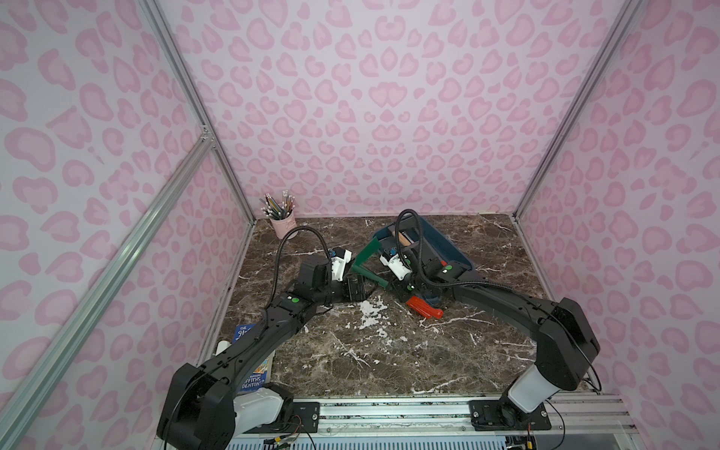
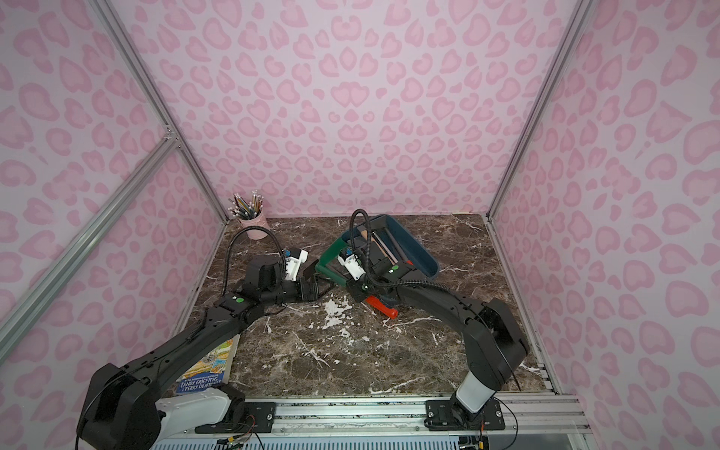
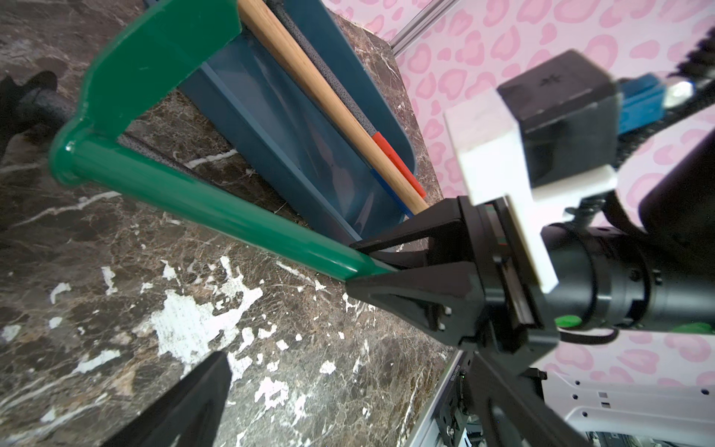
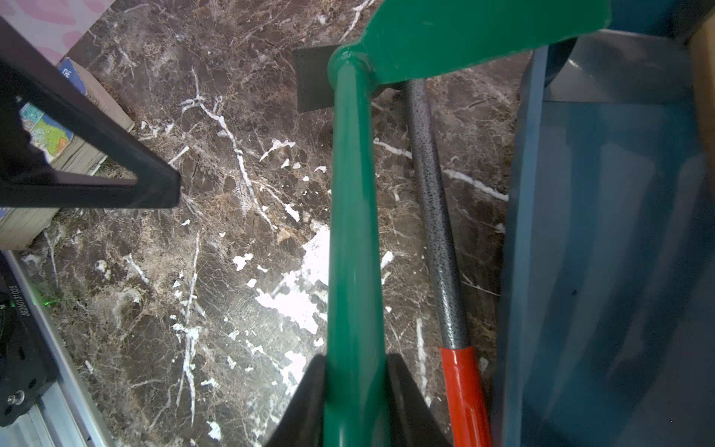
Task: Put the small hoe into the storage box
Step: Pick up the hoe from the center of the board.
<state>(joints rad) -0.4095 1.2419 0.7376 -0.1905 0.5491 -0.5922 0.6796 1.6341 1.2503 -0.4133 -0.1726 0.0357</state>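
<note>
Right hand [image 4: 356, 367] is pinching the shaft of a green tool [image 4: 350, 232], held above the counter [image 4: 174, 290] with its blade at a corner of the blue storage box [image 4: 520, 193]. The small hoe [image 4: 431, 216] lies flat on the counter just beside the storage box, outside it, partly under the green tool. The left hand [image 1: 356, 290] is spread wide, empty, near the storage box.

The left arm [image 1: 272, 327] reaches from the near left toward the middle, with the left tool [image 1: 360, 289] low, jaws spread wide and holding nothing. The right arm [image 1: 506, 307] bends in from the near right. The right tool [image 4: 356, 371], just right of the left one, is clamped on a green shaft [image 4: 350, 216].
</note>
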